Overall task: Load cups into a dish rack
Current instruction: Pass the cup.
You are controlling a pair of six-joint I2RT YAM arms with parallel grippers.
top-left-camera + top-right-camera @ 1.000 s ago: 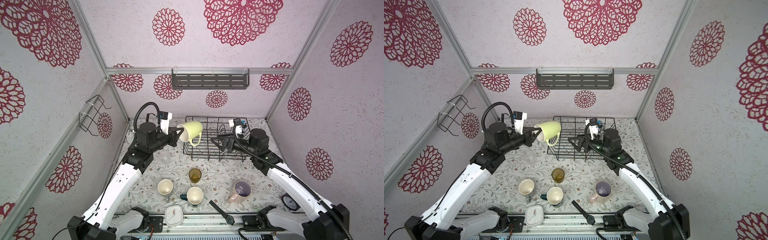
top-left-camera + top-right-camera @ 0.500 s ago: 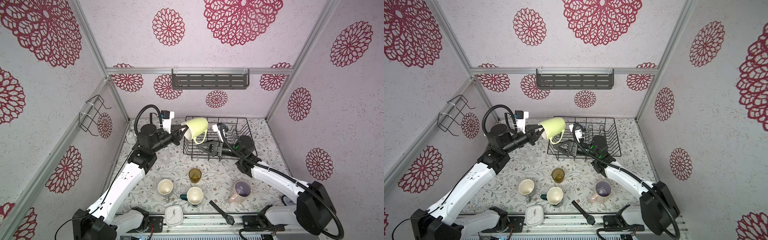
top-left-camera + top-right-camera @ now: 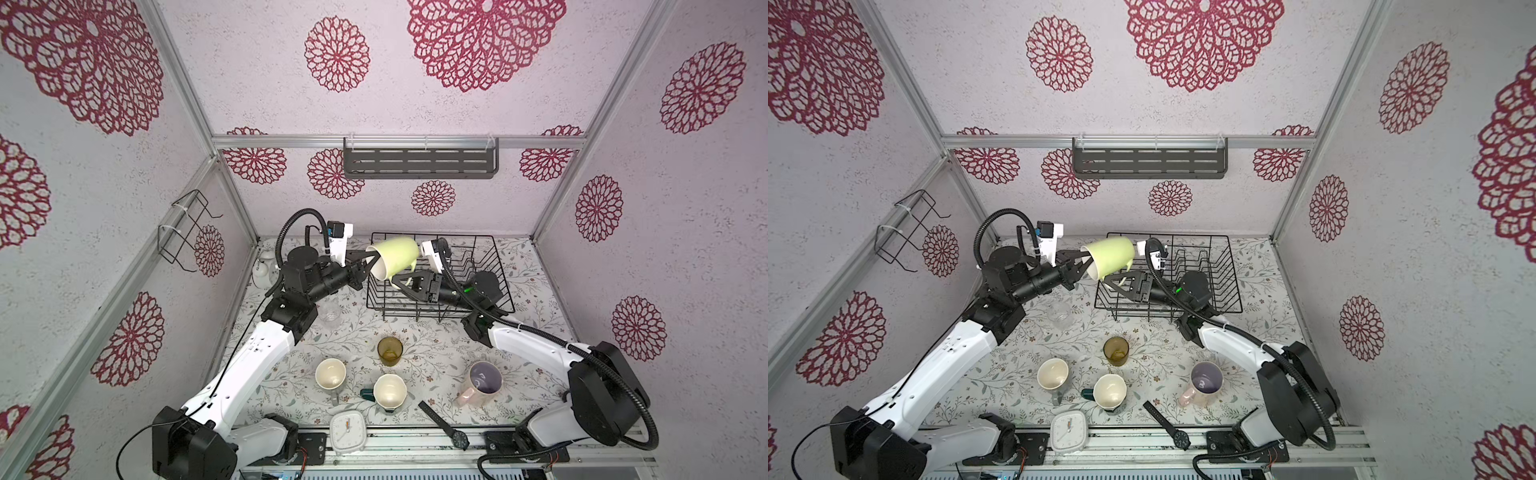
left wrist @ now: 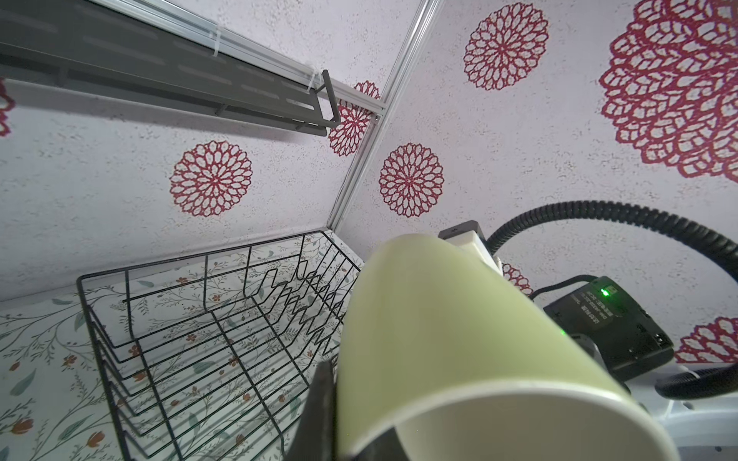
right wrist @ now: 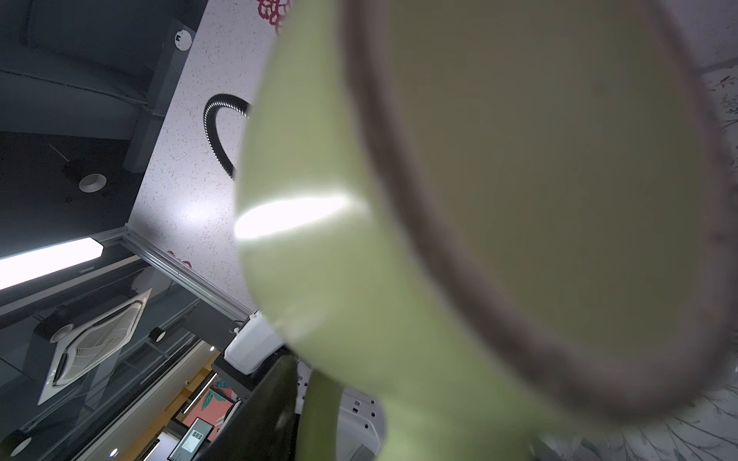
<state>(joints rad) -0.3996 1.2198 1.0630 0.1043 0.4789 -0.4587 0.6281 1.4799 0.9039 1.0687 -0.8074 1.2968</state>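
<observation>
A lime-green mug hangs tilted over the left end of the black wire dish rack. My left gripper is shut on its rim, one finger outside the wall and one inside. My right gripper sits under the mug, with the handle between its fingers. One finger lies against the handle; the other is hidden. On the mat stand a clear glass, an amber tumbler, a grey mug, a teal mug and a pink mug.
A white alarm clock and a black wristwatch lie at the front edge. A small white pot stands in the back left corner. A grey slotted shelf hangs on the back wall, a wire holder on the left wall.
My left gripper has carried the mug only a little further right over the rack. My right arm has swung left under the mug, and its jaws have narrowed around the handle.
</observation>
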